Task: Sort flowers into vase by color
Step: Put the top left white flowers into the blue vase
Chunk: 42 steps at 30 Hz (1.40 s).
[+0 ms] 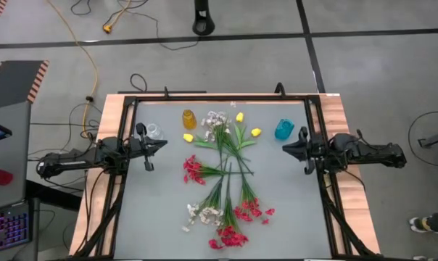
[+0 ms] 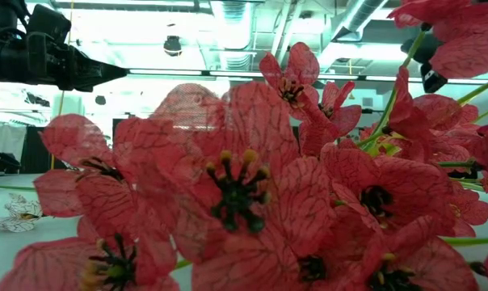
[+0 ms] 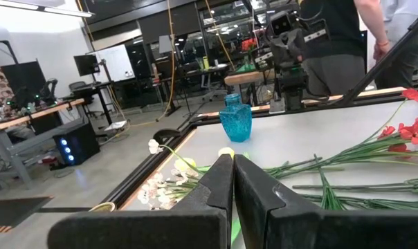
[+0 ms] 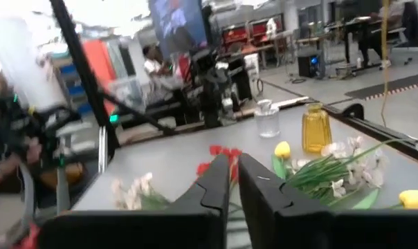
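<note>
Green-stemmed flowers lie loose in the middle of the grey table (image 1: 161,217). White blossoms (image 1: 217,120) and yellow buds (image 1: 256,132) are at the far end. Red clusters (image 1: 193,170) (image 1: 251,210) (image 1: 230,238) and more white blossoms (image 1: 204,214) lie nearer, and the red ones fill the low view (image 2: 244,194). A clear vase (image 1: 154,132), a yellow vase (image 1: 188,119) and a blue vase (image 1: 284,129) stand upright near the far edge. My left gripper (image 1: 163,145) (image 3: 233,162) hovers shut at the table's left, and my right gripper (image 1: 284,148) (image 4: 233,160) hovers slightly open at its right; both point toward the flowers.
A black frame (image 1: 219,98) runs round the table top. The blue vase (image 3: 235,119) stands just beyond my right gripper, and the clear vase (image 4: 267,121) beside my left gripper. A person (image 3: 347,34) stands behind the table's right side. Bare table lies between each gripper and the flowers.
</note>
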Available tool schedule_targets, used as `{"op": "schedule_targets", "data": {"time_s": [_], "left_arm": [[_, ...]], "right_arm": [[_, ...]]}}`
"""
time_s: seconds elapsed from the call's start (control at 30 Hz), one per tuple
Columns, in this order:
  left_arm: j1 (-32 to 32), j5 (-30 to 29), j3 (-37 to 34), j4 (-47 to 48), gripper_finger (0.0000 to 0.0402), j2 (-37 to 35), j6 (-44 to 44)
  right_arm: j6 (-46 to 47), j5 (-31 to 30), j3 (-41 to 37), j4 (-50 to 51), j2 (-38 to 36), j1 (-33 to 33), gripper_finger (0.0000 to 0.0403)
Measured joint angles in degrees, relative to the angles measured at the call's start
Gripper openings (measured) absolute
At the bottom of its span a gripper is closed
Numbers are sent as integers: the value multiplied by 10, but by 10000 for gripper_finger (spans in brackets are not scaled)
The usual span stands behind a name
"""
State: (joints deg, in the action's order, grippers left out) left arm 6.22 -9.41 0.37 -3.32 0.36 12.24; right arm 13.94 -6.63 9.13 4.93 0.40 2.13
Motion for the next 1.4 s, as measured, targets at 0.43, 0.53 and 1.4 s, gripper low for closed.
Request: {"op": "schedule_targets", "data": {"time_s": [0.43,0.53,1.4], "left_arm": [[0,0,0,0,2,0,0],[0,0,0,0,2,0,0],[0,0,0,0,2,0,0]], "right_arm": [[116,-28,0,-37,22,0,263],[115,-28,0,-88,50,0,278],[90,-101,319,-117,637,-3,281]]}}
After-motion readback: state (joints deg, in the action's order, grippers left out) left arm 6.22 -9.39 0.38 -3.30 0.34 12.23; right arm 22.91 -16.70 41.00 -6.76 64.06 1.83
